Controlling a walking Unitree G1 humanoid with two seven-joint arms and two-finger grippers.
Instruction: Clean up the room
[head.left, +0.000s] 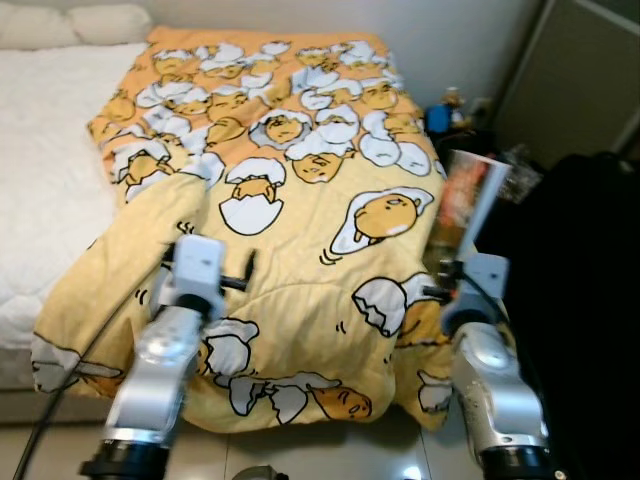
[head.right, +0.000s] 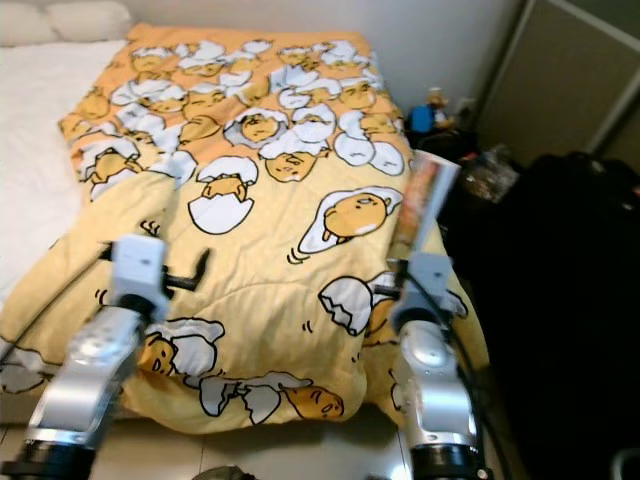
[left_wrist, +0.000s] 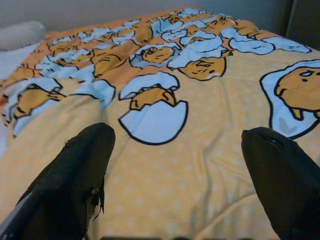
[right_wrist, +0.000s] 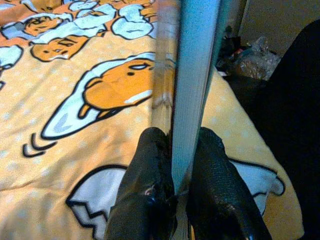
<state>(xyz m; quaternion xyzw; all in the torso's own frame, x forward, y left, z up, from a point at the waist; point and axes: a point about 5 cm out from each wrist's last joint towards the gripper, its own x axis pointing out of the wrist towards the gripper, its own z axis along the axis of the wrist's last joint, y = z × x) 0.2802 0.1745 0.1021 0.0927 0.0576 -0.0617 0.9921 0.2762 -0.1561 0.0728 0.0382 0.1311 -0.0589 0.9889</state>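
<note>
1. A thin book (head.left: 470, 205), with a glossy orange-red cover and a pale blue-white page edge, stands upright, pinched at its lower edge between the closed fingers (right_wrist: 150, 190) of the right gripper (right_wrist: 181, 165).
2. Beneath and beside that gripper spreads a soft yellow quilt (head.left: 300, 200), printed with cartoon eggs in cracked shells.
3. The left gripper (left_wrist: 177, 165) hovers over the quilt, fingers spread wide, holding nothing.
4. Past the quilt's left edge lies a white textured mattress (head.left: 40, 170); dark clutter (head.left: 560, 260) sits right of the book.
</note>
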